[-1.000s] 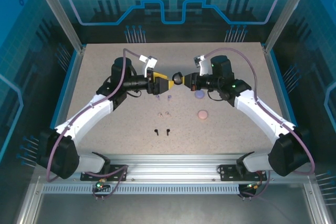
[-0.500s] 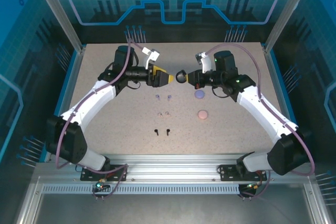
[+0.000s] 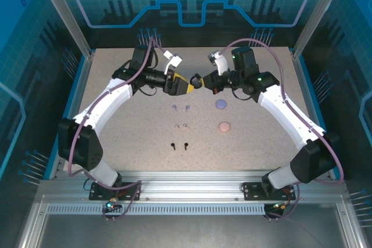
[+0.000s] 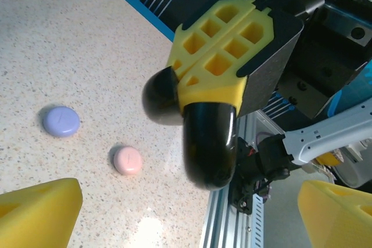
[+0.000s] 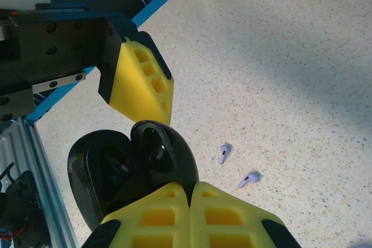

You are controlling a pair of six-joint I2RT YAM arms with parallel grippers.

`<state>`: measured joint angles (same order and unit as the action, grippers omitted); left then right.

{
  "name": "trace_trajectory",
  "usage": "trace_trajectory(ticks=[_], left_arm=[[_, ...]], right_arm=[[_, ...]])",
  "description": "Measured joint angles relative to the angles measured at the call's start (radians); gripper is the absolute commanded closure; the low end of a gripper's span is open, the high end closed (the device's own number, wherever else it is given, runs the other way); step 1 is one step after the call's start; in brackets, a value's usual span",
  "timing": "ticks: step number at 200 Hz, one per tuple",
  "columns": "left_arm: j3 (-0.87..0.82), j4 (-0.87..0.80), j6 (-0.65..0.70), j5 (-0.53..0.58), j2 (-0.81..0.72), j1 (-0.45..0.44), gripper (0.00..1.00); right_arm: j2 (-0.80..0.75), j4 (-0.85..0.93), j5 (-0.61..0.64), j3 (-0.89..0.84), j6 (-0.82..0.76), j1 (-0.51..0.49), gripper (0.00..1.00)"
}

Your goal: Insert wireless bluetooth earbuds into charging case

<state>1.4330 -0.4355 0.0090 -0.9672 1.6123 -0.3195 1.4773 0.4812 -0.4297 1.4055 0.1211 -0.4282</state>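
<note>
Near the upper middle of the top view, the two arms meet nose to nose above the table (image 3: 247,149). The right gripper (image 5: 190,201) has its yellow fingers pressed together, clamped on the black charging case (image 5: 145,161). The case hangs in the air with its two rounded halves hinged apart. The left gripper (image 3: 185,85) faces it from the left of the frame. Its fingers (image 4: 40,210) are spread wide, one at each lower corner of the left wrist view, with the black case between and just beyond them; whether either finger touches the case cannot be told. All the earbuds lie on the table below the grippers, in three short rows down the centre of the top view. The lavender earbuds (image 3: 174,107) are highest, the pink earbuds (image 3: 177,126) are under them, and the black earbuds (image 3: 172,145) are lowest. Each pair lies side by side and apart from the next. To their right sit the lavender case (image 3: 221,104) and, lower, the pink case (image 3: 224,126), both closed and flat on the table, well apart from the earbuds.
</note>
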Motion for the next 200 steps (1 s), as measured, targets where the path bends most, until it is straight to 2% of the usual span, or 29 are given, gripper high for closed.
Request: trace_trajectory(ticks=[53, 105, 143, 200], left_arm=[[0.026, -0.092, 0.055, -0.044, 0.011, 0.000, 0.11], [0.059, -0.150, 0.098, -0.076, 0.041, 0.000, 0.23], [0.071, -0.188, 0.124, -0.089, 0.066, 0.000, 0.36], [0.082, -0.209, 0.129, -0.102, 0.075, 0.000, 0.43]], right_arm=[[0.038, 0.052, 0.003, 0.031, -0.045, -0.040, 1.00], [0.059, 0.092, 0.011, 0.067, -0.080, -0.062, 1.00], [0.061, 0.117, 0.012, 0.079, -0.105, -0.062, 1.00], [0.062, 0.149, 0.023, 0.088, -0.129, -0.063, 1.00]])
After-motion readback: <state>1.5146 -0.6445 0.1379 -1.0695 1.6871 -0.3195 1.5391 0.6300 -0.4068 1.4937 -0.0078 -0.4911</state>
